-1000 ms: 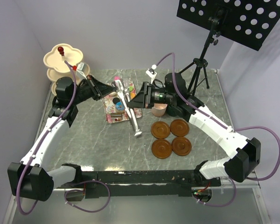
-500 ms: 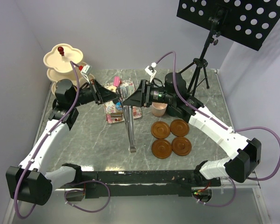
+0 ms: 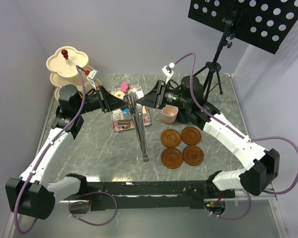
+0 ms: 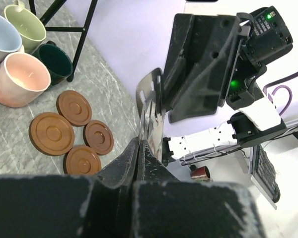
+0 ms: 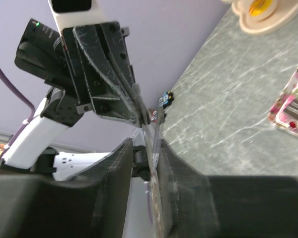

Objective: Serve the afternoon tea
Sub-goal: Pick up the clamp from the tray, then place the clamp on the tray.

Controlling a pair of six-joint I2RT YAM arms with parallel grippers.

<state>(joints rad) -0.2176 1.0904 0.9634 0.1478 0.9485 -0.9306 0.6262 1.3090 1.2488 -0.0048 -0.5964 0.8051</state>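
a: top external – where are the metal tongs [image 3: 140,134]?
b: mid bench [image 3: 89,144]. top end is up betw the two arms, and the joined end slants down twd the near side. can't tell if the joined end touches the stone.
a: who's got them?
b: left jaws come in from the left, right jaws from the right, and they meet at that top end. left wrist view: left jaws closed on the tongs' top end. right wrist view: the tongs' strips sit betw the right jaws, but can't tell if they clamp or just flank them.
a: tea things?
b: cream 3-tier stand [image 3: 59,63] is in the far left corner. four brown saucers [image 3: 171,138] lie flat in a 2x2 cluster, just right of the tongs' joined end. pink mug [image 4: 17,79] stands upright just far of the saucers. lt blue mug [image 4: 0,34], lt green mug [image 4: 25,22] and dk green mug [image 4: 54,62] are bunched w/ it by the tripod [image 3: 213,74] legs.
a: cakes?
b: toy cakes [image 3: 121,115] are on the floral tray [image 3: 114,119], below where the jaws meet and left of the pink mug.
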